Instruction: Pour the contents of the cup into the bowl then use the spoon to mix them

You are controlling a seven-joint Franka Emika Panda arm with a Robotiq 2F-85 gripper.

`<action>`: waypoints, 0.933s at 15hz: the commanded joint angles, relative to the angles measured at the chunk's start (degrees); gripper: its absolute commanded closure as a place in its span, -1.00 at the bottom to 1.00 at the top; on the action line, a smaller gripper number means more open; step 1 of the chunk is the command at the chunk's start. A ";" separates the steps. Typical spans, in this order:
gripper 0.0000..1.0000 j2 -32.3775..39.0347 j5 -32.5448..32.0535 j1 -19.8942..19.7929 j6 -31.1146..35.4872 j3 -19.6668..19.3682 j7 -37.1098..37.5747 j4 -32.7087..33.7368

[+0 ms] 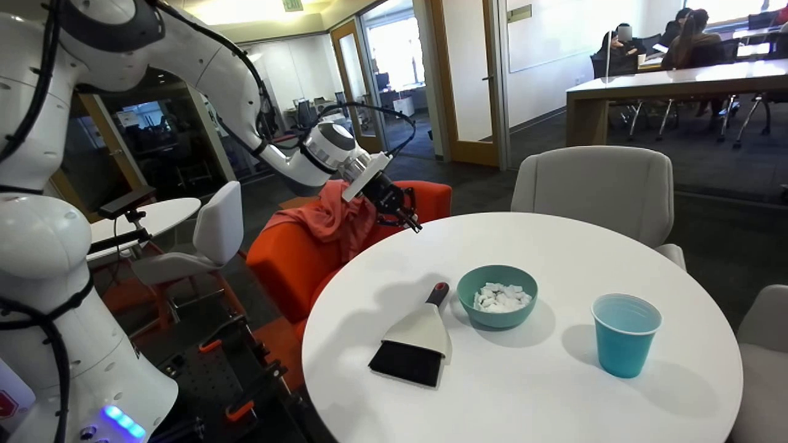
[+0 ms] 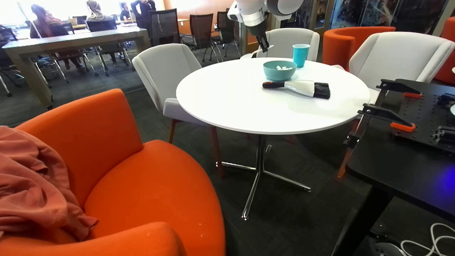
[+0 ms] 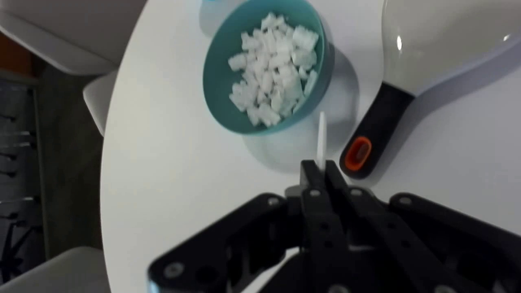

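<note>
The pale teal bowl [image 1: 497,319] sits on the table, also in an exterior view [image 2: 279,74] and the wrist view [image 3: 222,106]. The contents, loose white bits [image 3: 276,69], lie inside it. The blue cup [image 1: 627,338] stands upright apart from the bowl; it also shows in an exterior view [image 2: 300,56]. No bits show on its visible inside. My gripper [image 3: 320,167] is shut on the slim white spoon [image 3: 321,138]; the spoon's lower part is hidden between the fingers. The gripper is raised beside the bowl, above the table, in both exterior views [image 1: 416,227] [image 2: 264,48].
A brush with a pale body and black handle [image 1: 416,332] lies beside the bowl, its handle end near my gripper in the wrist view [image 3: 366,142]. The round white table [image 1: 523,394] has grey chairs [image 1: 594,184] and an orange armchair [image 2: 149,177] around it.
</note>
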 commanded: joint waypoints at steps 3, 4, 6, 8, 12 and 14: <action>0.92 0.75 1.04 1.89 -21.68 -0.81 -2.08 3.64; 0.92 0.90 1.27 1.80 -25.60 -0.60 -3.10 4.24; 0.92 1.12 1.74 1.20 -32.90 -0.40 -6.37 5.47; 0.92 -0.69 -4.89 -8.82 -43.38 10.01 -6.35 8.13; 0.89 -1.07 -10.42 -20.14 -49.33 22.88 -3.59 9.62; 0.89 -0.82 -10.71 -22.03 -49.47 23.82 -3.96 10.31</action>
